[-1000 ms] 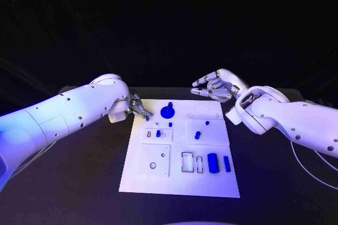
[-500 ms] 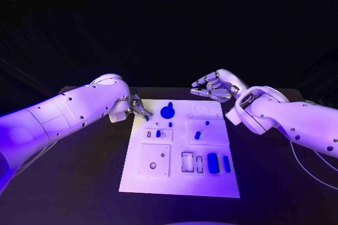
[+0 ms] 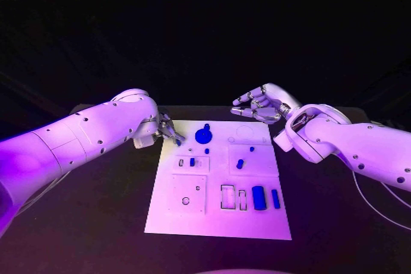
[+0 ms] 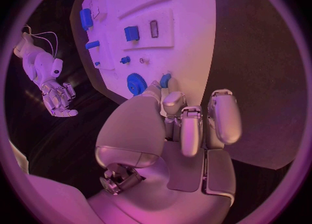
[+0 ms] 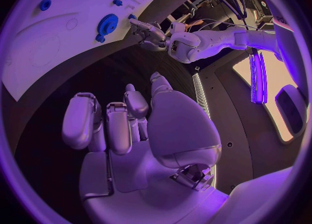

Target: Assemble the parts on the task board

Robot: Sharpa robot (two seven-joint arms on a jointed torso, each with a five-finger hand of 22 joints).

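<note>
The left hand (image 3: pixel 168 131), fingers closing on a small blue peg, hangs beside the blue toothed gear (image 3: pixel 204 135) on the white task board (image 3: pixel 218 217), while the right hand (image 3: pixel 260 105) hovers loosely curled and empty past the board's far edge.

Left arm: comes in from the near left and reaches toward the far middle of the scene.
Left robot hand (image 3: pixel 167 132): low, fingers curled in close together and pointing right; a small blue peg sits between the fingertips.
Right arm: comes in from the near right, bent, forearm angled to the far left.
Right robot hand (image 3: pixel 259 105): raised at the far right, fingers loosely curled and apart, holding nothing.
</note>
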